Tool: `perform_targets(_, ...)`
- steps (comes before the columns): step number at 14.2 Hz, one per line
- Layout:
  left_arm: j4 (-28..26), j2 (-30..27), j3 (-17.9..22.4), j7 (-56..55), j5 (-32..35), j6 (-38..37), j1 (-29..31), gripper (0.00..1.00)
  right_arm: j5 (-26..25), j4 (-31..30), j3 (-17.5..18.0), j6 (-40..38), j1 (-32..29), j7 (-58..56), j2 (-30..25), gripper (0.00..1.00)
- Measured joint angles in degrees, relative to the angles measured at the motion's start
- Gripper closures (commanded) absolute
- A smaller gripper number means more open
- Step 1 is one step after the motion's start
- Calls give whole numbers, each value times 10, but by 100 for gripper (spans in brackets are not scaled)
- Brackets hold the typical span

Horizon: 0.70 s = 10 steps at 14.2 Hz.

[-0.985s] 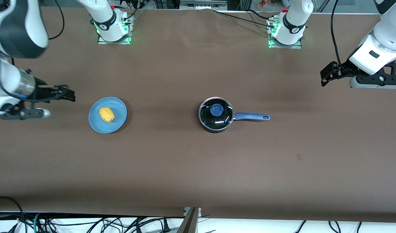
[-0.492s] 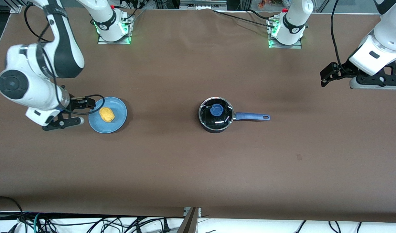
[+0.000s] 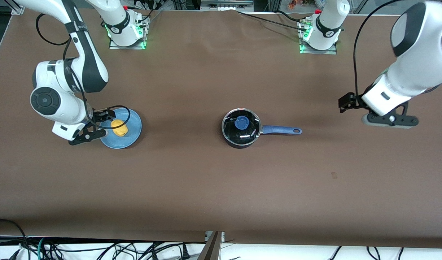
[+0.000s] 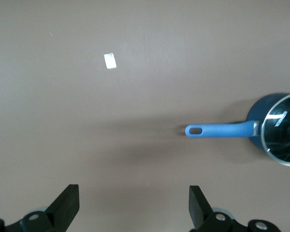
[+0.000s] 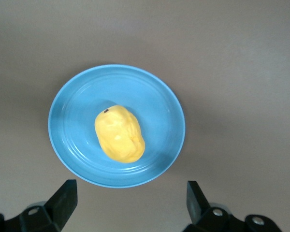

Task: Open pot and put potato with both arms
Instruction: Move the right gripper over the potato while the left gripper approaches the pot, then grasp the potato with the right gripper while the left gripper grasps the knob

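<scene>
Right end effector [image 5: 128, 205] wide open over potato [image 5: 119, 134]; left end effector [image 4: 133, 208] wide open, empty.

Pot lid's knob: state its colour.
Blue knob on the lid; front view shows it best.

Potato [image 5: 119, 134] lies near centre of blue plate [image 5: 157, 104], mid-frame, on brown counter [image 5: 241, 58]. Right claw [image 5: 128, 200] spread wide, fingertips [image 5: 65, 198] at lower frame edge, touching nothing.

Brown table [image 3: 213, 187], tangled cables [image 3: 98, 249] along edge
</scene>
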Motion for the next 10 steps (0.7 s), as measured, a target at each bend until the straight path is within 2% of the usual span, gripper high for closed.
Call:
perform_targets(3,15,50,2,0,-1,0,6,0,-16,-21,1,35,1,-26,17,0)
perform_targets(5,32,58,-5,-7,-6,0,0,0,-20,-36,1,62,1,-45,26,0)
perform_targets(8,55,64,-20,-122,-29,-2,-65,0,-20,-43,1,100,1,-76,39,0)
perform_targets(10,74,95,-23,-201,-40,3,-126,0,-20,-49,1,125,1,-87,49,0)
